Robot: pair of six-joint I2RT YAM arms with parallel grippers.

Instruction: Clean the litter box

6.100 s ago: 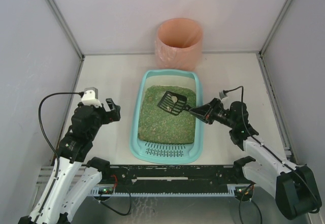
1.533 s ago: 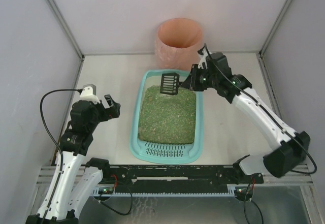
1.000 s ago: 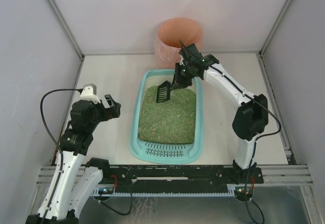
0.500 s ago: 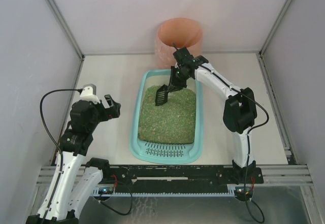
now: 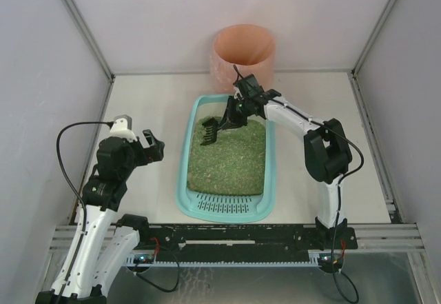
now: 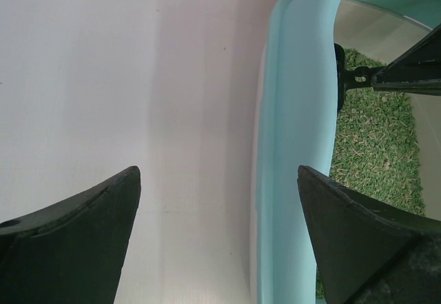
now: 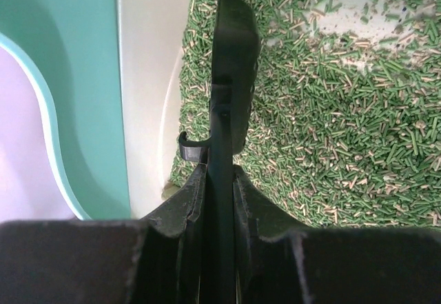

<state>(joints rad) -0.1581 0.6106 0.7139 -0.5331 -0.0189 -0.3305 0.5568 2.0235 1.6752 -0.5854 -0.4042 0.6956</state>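
The teal litter box (image 5: 270,154) lies in the middle of the table, filled with green-brown granules (image 5: 227,159), its slotted grate (image 5: 224,206) at the near end. My right gripper (image 5: 238,108) is shut on the handle of a black slotted scoop (image 5: 210,130), whose blade rests edge-on in the granules at the far left of the box. In the right wrist view the scoop (image 7: 231,76) runs straight out from between my fingers (image 7: 185,207). My left gripper (image 5: 155,148) is open and empty, left of the box; its wrist view shows the box's rim (image 6: 296,111).
A round pink-orange bin (image 5: 243,57) stands behind the litter box at the back wall. Grey walls close in the table on the left, right and back. A black cable loops from the left arm (image 5: 103,180).
My right gripper carried the scoop from over the box up toward the bin, then back down; in the last half second the blade has swung left and lower into the far granules. The left arm stayed put.
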